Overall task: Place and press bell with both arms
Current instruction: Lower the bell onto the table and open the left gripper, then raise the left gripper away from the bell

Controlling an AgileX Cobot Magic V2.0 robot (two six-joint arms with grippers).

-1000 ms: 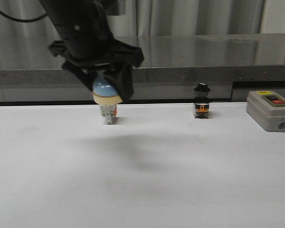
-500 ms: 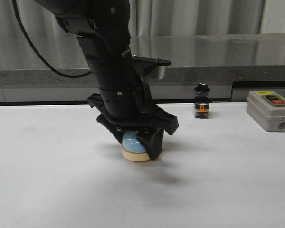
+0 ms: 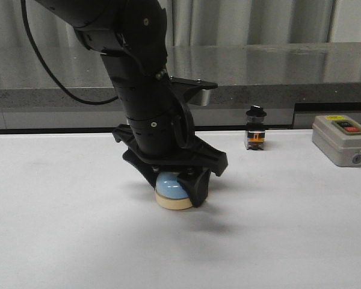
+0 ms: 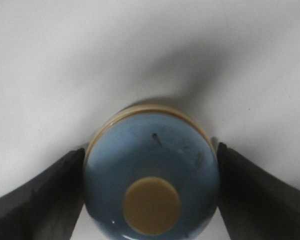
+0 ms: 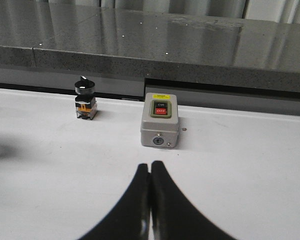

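The light-blue bell (image 3: pixel 171 188) with its cream base sits on the white table (image 3: pixel 60 229) near the middle. My left gripper (image 3: pixel 175 186) is shut on it from above, black fingers on both sides. In the left wrist view the bell (image 4: pixel 150 155) fills the gap between the two dark fingers (image 4: pixel 40 200), and its cream button (image 4: pixel 151 205) faces the camera. My right gripper (image 5: pixel 149 166) is shut and empty, its fingertips touching above the table. The right arm is out of the front view.
A grey box with red and green buttons (image 3: pixel 342 139) stands at the far right, also in the right wrist view (image 5: pixel 160 119). A black-knobbed switch (image 3: pixel 256 127) stands at the table's back, also in the right wrist view (image 5: pixel 85 97). A dark counter (image 3: pixel 259 66) runs behind.
My left arm has come down and forward with the bell, from the air at the back left to the table's middle. In the last half second it shifted slightly right.
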